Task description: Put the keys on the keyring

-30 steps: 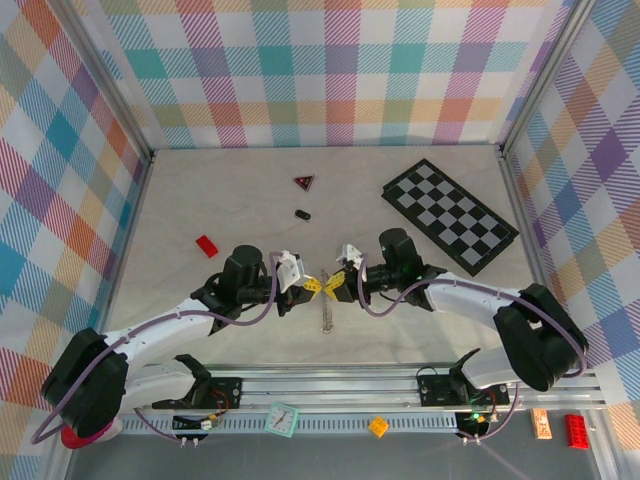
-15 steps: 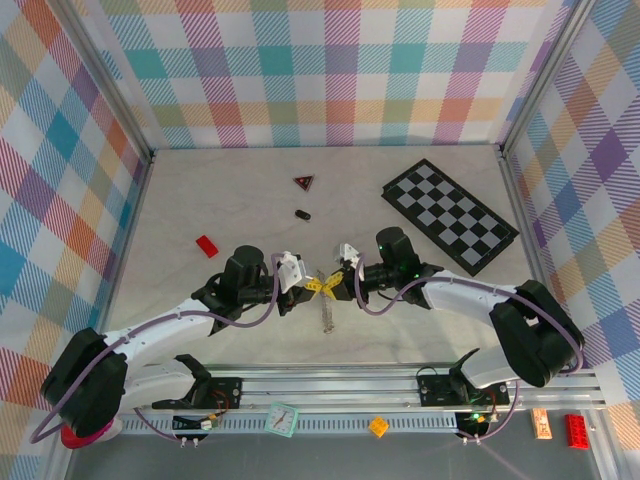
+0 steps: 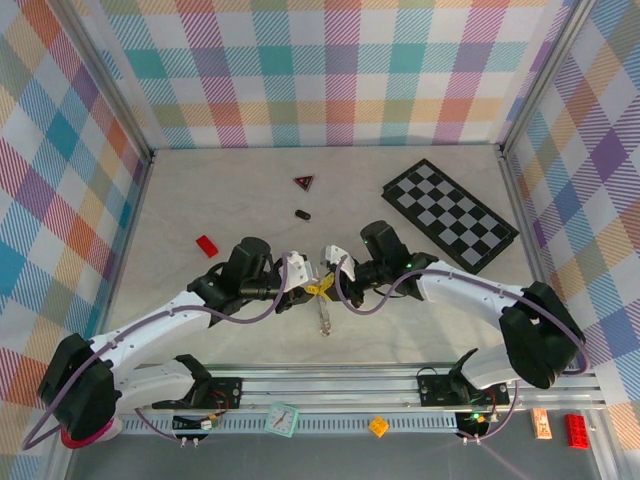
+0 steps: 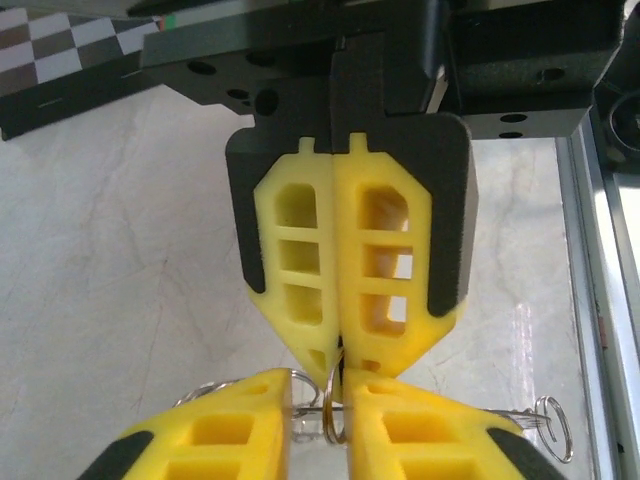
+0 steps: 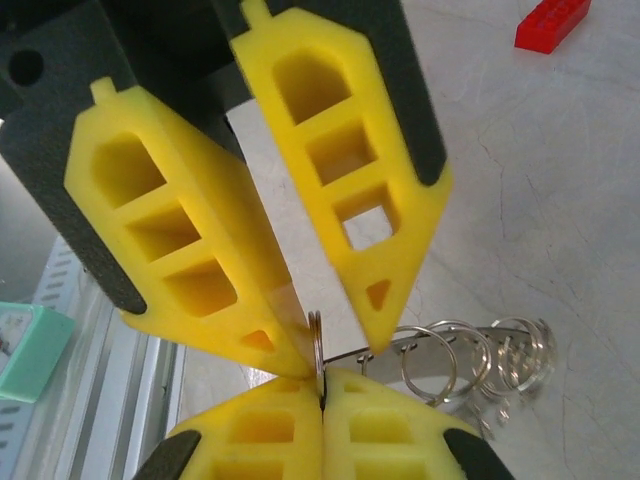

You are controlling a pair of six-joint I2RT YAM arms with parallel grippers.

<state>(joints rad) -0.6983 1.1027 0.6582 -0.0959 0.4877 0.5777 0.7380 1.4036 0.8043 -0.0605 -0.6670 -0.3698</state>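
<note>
1. The yellow-fingered left gripper (image 5: 335, 350) has its fingers slightly spread. One tip sits against the loop, but nothing is pinched between them. I judge that closing off-centre would nudge the loop sideways instead of catching it.
2. The thin silvery metal keyring (image 5: 316, 345) stands edge-on where the two sets of fingertips meet, in the middle of the pale marbled tabletop (image 4: 120, 250) towards its near edge. It is slim and smooth. Any twist between the arms could roll it out of the grip or bend it out of line.
3. The cluster of small silvery-grey metal keys (image 3: 323, 318) trails from the loop down towards the tabletop; whether it rests there I cannot tell. Its weight pulls on one side of the loop. A quick lift or swing could drag the loop free or tangle the pieces.
4. The yellow-fingered right gripper (image 4: 338, 365) is pressed together, pinching the keyring at its very tips. That hold looks narrow, and with the other claw loose it is the only one. If it slips, everything drops to the table.
</note>
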